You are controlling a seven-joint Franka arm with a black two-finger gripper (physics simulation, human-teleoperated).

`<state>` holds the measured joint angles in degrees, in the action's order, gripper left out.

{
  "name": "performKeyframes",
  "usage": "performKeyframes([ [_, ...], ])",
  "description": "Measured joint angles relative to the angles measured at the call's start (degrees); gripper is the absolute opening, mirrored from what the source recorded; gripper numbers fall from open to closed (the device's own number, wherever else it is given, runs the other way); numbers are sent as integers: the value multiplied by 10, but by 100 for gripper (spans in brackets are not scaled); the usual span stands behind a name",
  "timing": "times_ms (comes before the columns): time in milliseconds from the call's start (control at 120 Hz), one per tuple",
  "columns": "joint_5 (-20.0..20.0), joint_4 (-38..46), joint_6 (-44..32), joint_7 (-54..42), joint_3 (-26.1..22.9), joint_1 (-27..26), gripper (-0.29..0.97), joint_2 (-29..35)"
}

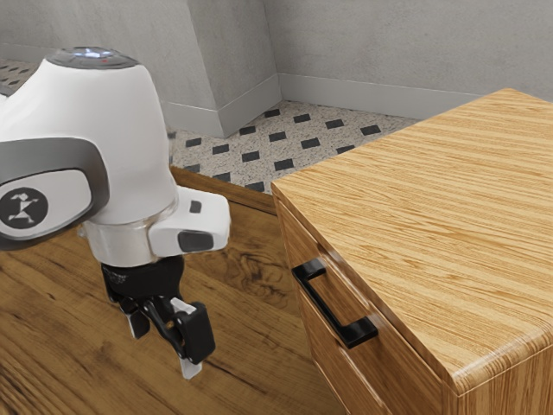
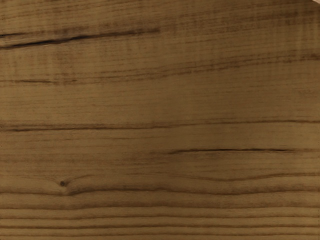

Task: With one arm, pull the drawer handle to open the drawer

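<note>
A light wooden cabinet (image 1: 432,216) stands at the exterior view's right. Its top drawer front (image 1: 304,238) carries a black bar handle (image 1: 333,303) and sits flush with the front below it. My gripper (image 1: 164,347) hangs pointing down over the dark wooden table (image 1: 52,346), well to the left of the handle and apart from it. Its fingers (image 1: 193,339) stand open with nothing between them. In the wrist view, dark table grain (image 2: 160,120) lies straight under my hand.
Behind the table lies a tiled floor (image 1: 276,143) with black squares, bounded by grey walls (image 1: 389,43). A strip of bare table (image 1: 259,259) separates my gripper from the cabinet front.
</note>
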<state>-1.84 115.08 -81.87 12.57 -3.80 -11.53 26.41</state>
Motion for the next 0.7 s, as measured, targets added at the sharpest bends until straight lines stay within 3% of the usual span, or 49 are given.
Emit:
performKeyframes([
  [208, 0, 8, -26, 29, 4, 3, 68, 7],
  [292, 45, 12, -31, 122, 3, 3, 68, 18],
  [383, 54, 15, -44, 219, 7, 11, 68, 19],
  [567, 47, 16, -30, 361, -38, 129, 68, 18],
  [700, 61, 5, -72, 449, -55, 72, 68, 19],
])
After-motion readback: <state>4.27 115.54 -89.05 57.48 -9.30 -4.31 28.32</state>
